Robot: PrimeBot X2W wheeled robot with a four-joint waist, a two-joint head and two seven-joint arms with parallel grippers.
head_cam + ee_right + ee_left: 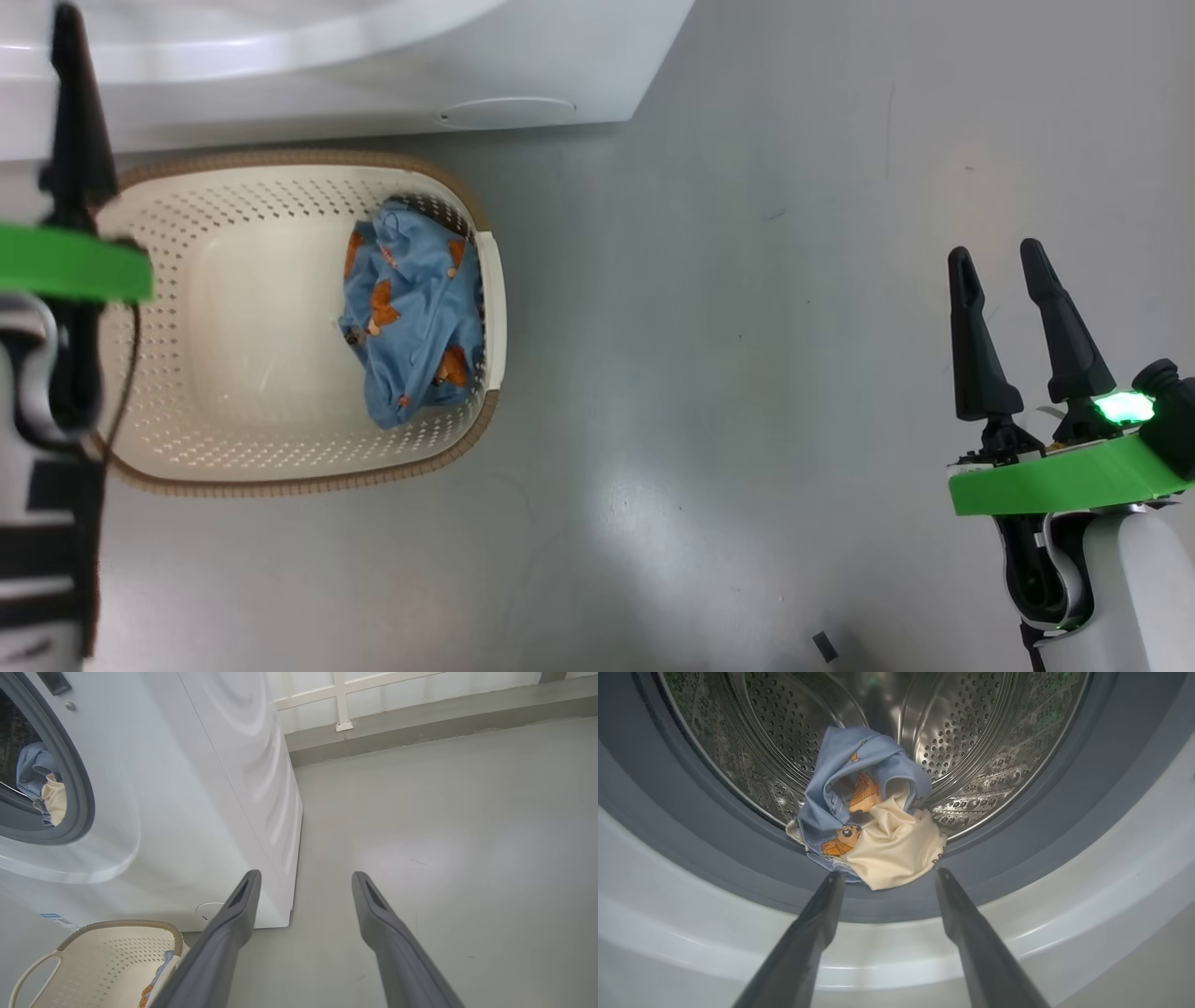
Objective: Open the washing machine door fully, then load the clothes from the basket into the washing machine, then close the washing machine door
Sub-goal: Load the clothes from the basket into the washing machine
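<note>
1. The right gripper [995,250] has two long, tapering black fingers with rounded tips, each flaring to a collar at its base.
2. A bright green band [1064,481] rings the right wrist.
3. An indicator light [1125,407] glows green-white beside a black knob.
4. The right forearm [1134,597] is a smooth white shell with a black joint recess.
5. The left gripper [889,873] has matte dark grey fingers.
6. The left wrist carries a second green ring [65,261], a thin dark cable [136,355] and black straps [61,485].

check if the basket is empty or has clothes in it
Not empty: one crumpled light blue printed piece lies at the basket's right end in the head view; its remaining bottom is bare.
</note>
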